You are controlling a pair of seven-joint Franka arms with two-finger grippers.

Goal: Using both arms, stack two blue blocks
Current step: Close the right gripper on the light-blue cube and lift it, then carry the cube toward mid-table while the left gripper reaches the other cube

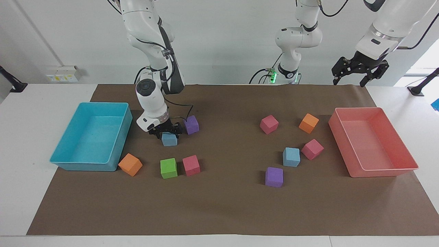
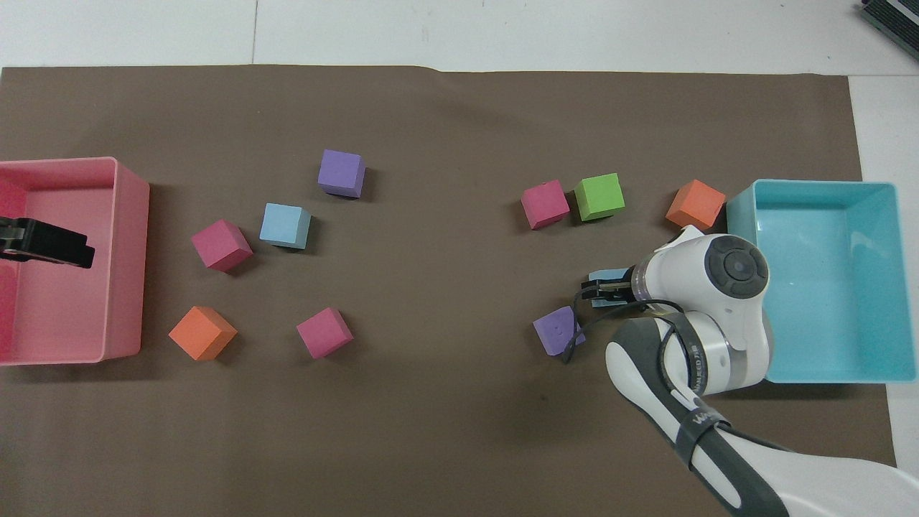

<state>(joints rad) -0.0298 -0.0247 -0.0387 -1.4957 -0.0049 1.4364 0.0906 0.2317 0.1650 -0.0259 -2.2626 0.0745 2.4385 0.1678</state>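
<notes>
Nothing stacked yet; right gripper [image 1: 167, 131] down over one blue block [image 1: 169, 139], fingers spread astride, ungrasped; second blue block [image 1: 291, 156] untouched on surface; left gripper [image 1: 359, 70] waiting aloft, fingers spread.

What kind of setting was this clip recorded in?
Most likely a robotics lab: two white arms work at a table covered with brown paper, scattered with coloured foam cubes, including two blue blocks, between a turquoise tray and a pink tray, before bare white walls.
</notes>
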